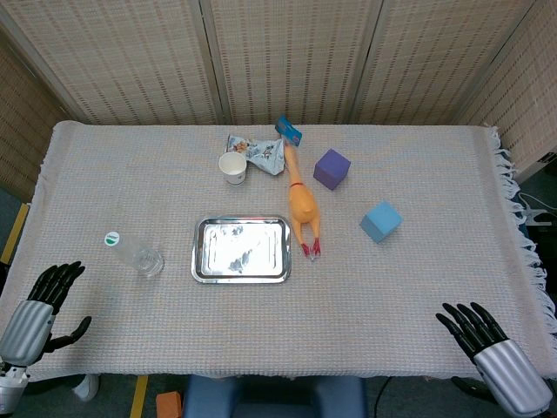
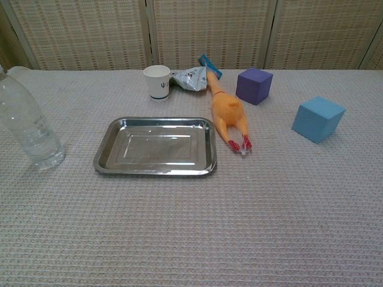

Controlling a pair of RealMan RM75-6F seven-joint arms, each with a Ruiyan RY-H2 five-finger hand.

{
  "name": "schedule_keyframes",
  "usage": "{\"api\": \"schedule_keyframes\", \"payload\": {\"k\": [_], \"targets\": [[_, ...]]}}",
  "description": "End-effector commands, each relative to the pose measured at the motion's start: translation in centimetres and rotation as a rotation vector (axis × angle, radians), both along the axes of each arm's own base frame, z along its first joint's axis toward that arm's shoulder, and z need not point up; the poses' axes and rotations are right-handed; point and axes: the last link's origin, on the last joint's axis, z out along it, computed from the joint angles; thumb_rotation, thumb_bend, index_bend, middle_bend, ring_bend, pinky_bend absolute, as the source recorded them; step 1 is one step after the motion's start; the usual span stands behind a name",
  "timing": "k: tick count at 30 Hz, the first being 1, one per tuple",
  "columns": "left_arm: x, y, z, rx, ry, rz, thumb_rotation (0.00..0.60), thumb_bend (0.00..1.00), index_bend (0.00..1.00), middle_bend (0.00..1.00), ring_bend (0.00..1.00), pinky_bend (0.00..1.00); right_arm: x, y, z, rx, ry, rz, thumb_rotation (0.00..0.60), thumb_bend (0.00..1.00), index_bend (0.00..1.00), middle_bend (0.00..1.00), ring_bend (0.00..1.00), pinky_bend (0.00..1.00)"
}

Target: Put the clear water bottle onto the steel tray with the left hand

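Observation:
A clear water bottle (image 1: pixel 137 253) with a white-and-green cap stands upright on the cloth, left of the steel tray (image 1: pixel 241 273). The chest view shows the clear water bottle (image 2: pixel 27 127) at its left edge and the steel tray (image 2: pixel 111 134) bare in the middle. My left hand (image 1: pixel 39 312) hovers at the table's near left corner, fingers spread, holding nothing, well short of the bottle. At the near right edge is my right hand (image 1: pixel 492 353), fingers also spread and empty. Neither hand appears in the chest view.
Behind the tray stand a white paper cup (image 1: pixel 232 168) and a crumpled snack bag (image 1: pixel 258 154). An orange rubber chicken (image 1: pixel 301 205) lies just right of the tray. A purple cube (image 1: pixel 332 168) and a blue cube (image 1: pixel 380 220) sit further right.

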Motion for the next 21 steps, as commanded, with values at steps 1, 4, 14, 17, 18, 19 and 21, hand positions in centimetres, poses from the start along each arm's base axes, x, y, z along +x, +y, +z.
{"api": "schedule_keyframes", "payload": {"k": [1, 4, 14, 17, 18, 19, 21], "targets": [[0.0, 0.4, -0.1, 0.003, -0.065, 0.002, 0.6, 0.34, 0.0, 0.0, 0.0, 0.0, 0.0, -0.2, -0.2, 0.002, 0.003, -0.008, 0.6, 0.01, 0.0, 0.0, 0.0, 0.0], [0.0, 0.9, -0.4, 0.012, -0.179, 0.008, 0.6, 0.35, 0.0, 0.0, 0.0, 0.0, -0.1, -0.5, -0.2, 0.0, 0.004, -0.016, 0.6, 0.01, 0.0, 0.0, 0.0, 0.0], [-2.1, 2.5, -2.1, -0.07, -0.635, 0.23, 0.6, 0.34, 0.0, 0.0, 0.0, 0.0, -0.1, -1.0, -0.5, -0.025, 0.007, -0.029, 0.6, 0.01, 0.0, 0.0, 0.0, 0.0], [-2.4, 3.1, -2.8, -0.142, -0.717, 0.286, 0.6, 0.35, 0.0, 0.0, 0.0, 0.0, -0.1, -1.3, -0.6, -0.029, 0.01, -0.026, 0.6, 0.01, 0.0, 0.0, 0.0, 0.0], [-2.3, 3.4, -3.3, -0.169, -0.739, 0.292, 0.6, 0.35, 0.0, 0.0, 0.0, 0.0, -0.1, -1.4, -0.8, -0.03, 0.015, -0.025, 0.6, 0.01, 0.0, 0.0, 0.0, 0.0], [-2.3, 3.6, -3.6, -0.183, -0.741, 0.295, 0.6, 0.34, 0.0, 0.0, 0.0, 0.0, -0.1, -1.5, -0.9, -0.028, 0.017, -0.026, 0.6, 0.01, 0.0, 0.0, 0.0, 0.0], [-2.2, 4.2, -4.5, -0.196, -0.742, 0.294, 0.6, 0.35, 0.0, 0.0, 0.0, 0.0, 0.0, -1.7, -1.2, -0.023, 0.019, -0.028, 0.6, 0.01, 0.0, 0.0, 0.0, 0.0]]}}
